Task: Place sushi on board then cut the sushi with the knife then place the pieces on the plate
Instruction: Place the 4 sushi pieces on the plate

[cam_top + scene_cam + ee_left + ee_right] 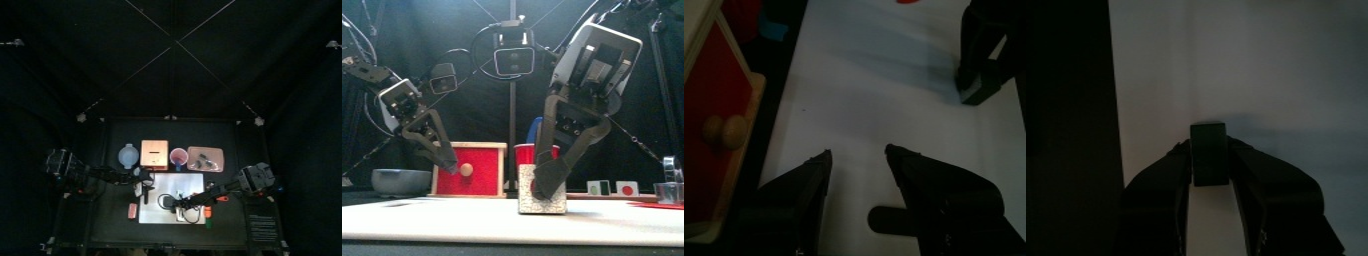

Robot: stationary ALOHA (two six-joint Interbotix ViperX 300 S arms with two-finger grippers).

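Right gripper (1209,160) clamped on sushi piece (543,205) — lower centre, front view.
Left gripper (858,158) — jaws apart, above white board (885,90).

Left gripper (858,153) hangs low, jaws apart; right gripper (545,186) points down, jaws clamped on a sushi piece (1209,138).

Left gripper (858,152) gapes above white board (871,90), beside red-fronted box (714,175).

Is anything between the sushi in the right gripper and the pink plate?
Nothing visibly blocks it. The right gripper grips the sushi on the white board; the red cup stands close beside the pink tray, behind the board.
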